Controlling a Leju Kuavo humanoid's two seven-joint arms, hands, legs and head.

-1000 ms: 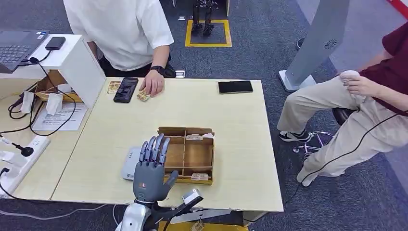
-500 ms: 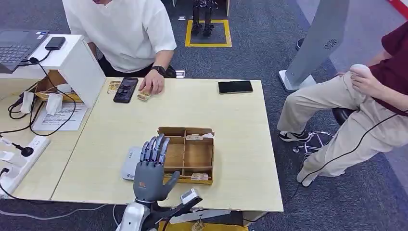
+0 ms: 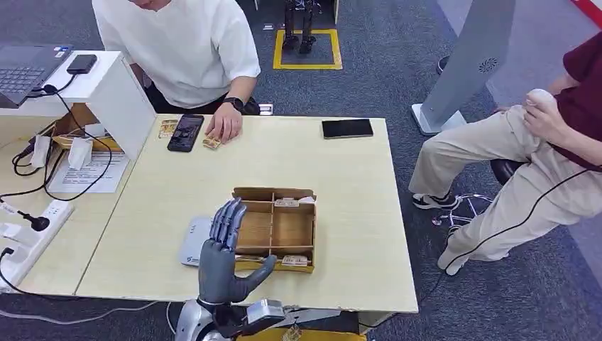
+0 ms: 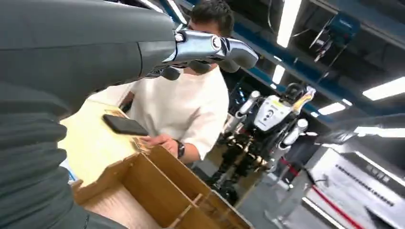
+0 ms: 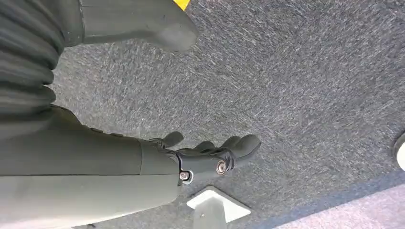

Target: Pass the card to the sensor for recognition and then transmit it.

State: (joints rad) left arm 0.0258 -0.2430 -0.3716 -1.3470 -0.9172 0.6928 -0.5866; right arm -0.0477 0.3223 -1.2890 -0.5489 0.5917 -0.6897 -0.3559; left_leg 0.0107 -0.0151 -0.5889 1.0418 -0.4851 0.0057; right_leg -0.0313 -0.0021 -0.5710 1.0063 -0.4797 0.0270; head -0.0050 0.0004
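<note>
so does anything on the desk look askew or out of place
Nothing stands out. The wooden tray sits square on the table, cards propped in its narrow end slots. The sensor pad lies flat beside it, and the left hand hovers open at the tray's near left corner, holding nothing.

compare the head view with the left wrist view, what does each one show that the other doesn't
Head view alone: the grey sensor pad beside the wooden tray, a second black phone at the table's far right edge, a seated person in a dark red top, and the laptop on the side desk.

Left wrist view alone: the upper body of a white humanoid robot standing behind, and the ceiling lights.

Both: the open left hand above the wooden tray, the person in the white shirt, and the black phone by that person's hand.
</note>
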